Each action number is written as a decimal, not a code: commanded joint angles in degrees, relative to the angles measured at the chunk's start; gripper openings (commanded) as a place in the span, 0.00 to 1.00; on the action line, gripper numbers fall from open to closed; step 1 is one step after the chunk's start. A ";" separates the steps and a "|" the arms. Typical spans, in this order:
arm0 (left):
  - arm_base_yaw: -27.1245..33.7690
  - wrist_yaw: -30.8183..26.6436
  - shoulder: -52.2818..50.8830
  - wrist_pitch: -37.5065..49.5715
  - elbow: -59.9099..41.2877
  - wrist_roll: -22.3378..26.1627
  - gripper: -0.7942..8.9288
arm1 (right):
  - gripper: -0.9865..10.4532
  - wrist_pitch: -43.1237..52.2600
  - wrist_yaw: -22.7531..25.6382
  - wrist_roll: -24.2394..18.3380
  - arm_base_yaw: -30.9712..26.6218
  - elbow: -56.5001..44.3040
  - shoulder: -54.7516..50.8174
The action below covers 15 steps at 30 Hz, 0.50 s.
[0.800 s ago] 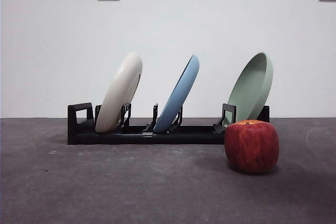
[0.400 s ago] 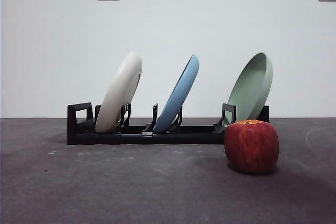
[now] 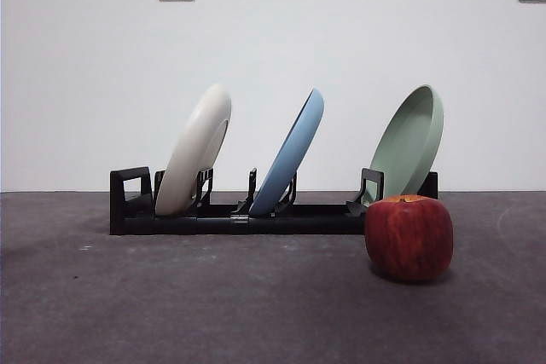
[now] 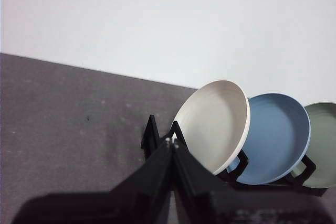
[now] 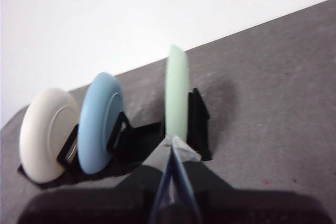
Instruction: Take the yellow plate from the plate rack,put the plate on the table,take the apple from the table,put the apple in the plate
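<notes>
Left gripper (image 4: 171,142) and right gripper (image 5: 172,141) both pinched closed, empty; yellow plate (image 4: 215,125) leans in the plate rack (image 3: 235,215) beyond the left one

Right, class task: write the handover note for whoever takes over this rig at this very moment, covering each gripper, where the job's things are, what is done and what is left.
Left gripper: fingers shut, empty, held off from the yellow plate.
Right gripper: fingers shut, empty, near the sage green plate. Neither arm shows in the front view.
Yellow plate: leaning in the end slot of the plate rack, beside the light blue plate.
Apple: on the table, in front of the rack's green-plate end.
Done: nothing.
Left: lift out the yellow plate, set it on the table, put the apple in it.
</notes>
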 commanded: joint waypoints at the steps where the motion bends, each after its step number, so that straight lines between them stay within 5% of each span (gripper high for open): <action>1: -0.15 1.99 5.99 -0.83 4.31 0.72 0.08 | 0.08 -2.43 -2.43 -3.67 0.02 4.96 5.09; 15: -0.63 20.72 36.57 -6.34 24.85 4.24 0.10 | 0.13 -12.74 -18.62 -9.79 0.07 22.95 28.44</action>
